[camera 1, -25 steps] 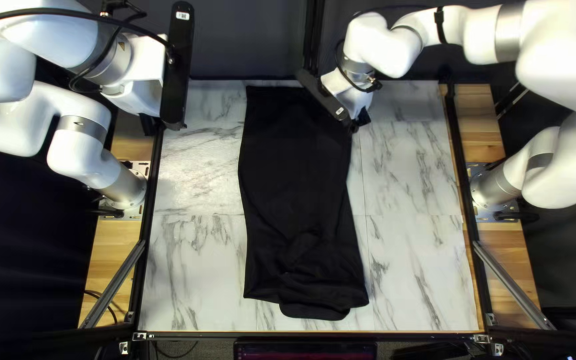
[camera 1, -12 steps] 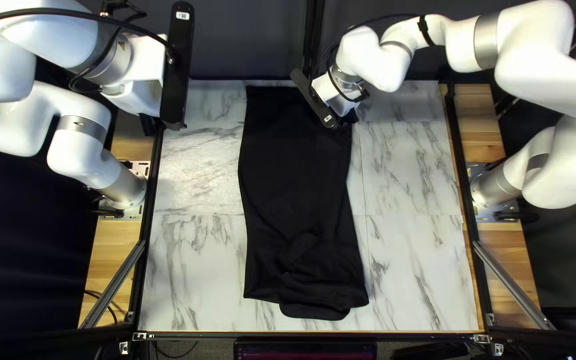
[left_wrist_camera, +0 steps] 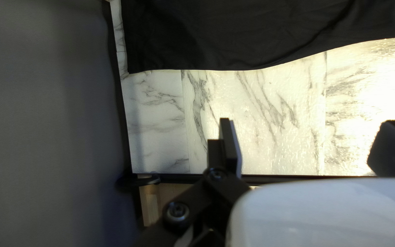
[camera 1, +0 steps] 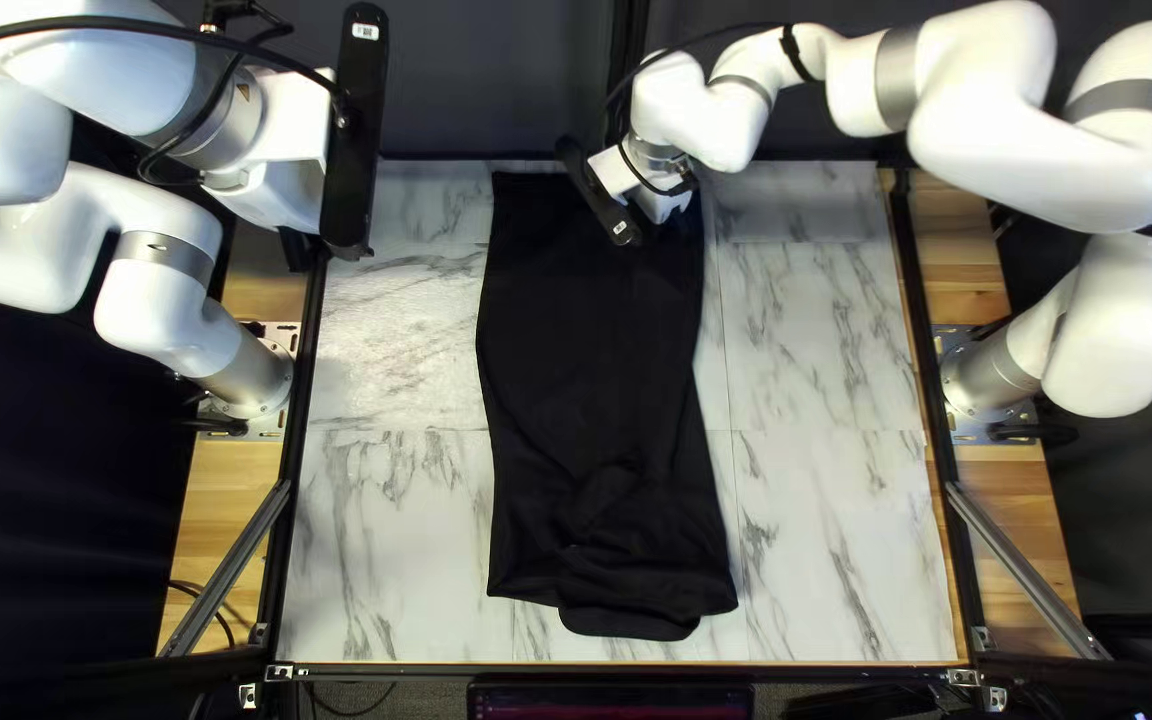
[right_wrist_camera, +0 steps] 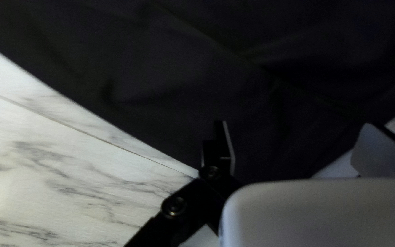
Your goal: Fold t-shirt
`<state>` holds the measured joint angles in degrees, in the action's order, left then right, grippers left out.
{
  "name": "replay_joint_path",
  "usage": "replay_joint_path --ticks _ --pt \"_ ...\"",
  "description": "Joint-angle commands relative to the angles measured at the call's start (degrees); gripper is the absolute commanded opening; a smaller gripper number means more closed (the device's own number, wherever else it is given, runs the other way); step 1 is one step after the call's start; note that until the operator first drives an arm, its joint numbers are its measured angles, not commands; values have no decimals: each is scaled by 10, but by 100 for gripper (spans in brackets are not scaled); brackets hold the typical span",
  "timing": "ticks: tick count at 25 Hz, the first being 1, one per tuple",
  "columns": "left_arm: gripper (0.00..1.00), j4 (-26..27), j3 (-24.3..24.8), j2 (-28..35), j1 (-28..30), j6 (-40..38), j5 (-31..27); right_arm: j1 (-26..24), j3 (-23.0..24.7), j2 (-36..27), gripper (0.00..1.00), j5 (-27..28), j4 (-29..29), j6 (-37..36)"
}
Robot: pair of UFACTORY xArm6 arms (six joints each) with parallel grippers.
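A black t-shirt point(camera 1: 590, 347) lies in a long, narrow shape on a table point(camera 1: 390, 534) with a white, grey-veined marble pattern. One end of the t-shirt is by the table's far edge and the other near its near edge; marble shows along both long sides. The cloth is mostly smooth, with creases bunched toward the near end, where a rounded flap sticks out. The right gripper point(camera 1: 652, 191) is over the far, right-hand part of the t-shirt. Its two fingers are spread wide, with black cloth in view beyond the gap and nothing gripped; whether they touch the t-shirt cannot be told. The left gripper point(camera 1: 296, 251) is well apart from the t-shirt, out to the left of its far half, above the table's left edge. Its fingers are also wide apart and hold nothing. The white left arm point(camera 1: 156, 267) is to the left of the t-shirt, and the white right arm point(camera 1: 990, 147) reaches in from its right. Farther out, wooden planks point(camera 1: 223, 520) run on both sides of the t-shirt, a dark curtain point(camera 1: 496, 80) hangs beyond its far end, and part of a screen point(camera 1: 610, 703) shows past its near end.
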<state>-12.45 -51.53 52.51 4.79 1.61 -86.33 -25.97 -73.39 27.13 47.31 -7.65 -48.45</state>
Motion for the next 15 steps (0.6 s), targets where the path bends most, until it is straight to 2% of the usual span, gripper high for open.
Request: replay_joint_path --ticks 1,6,15 --pt "100 0 0 0 0 0 0 -3 -34 26 100 14 -4 1" --pt "100 0 0 0 0 0 0 -6 -73 54 100 39 -7 -16" --pt "100 0 0 0 0 0 0 -8 -100 73 100 58 -2 -36"
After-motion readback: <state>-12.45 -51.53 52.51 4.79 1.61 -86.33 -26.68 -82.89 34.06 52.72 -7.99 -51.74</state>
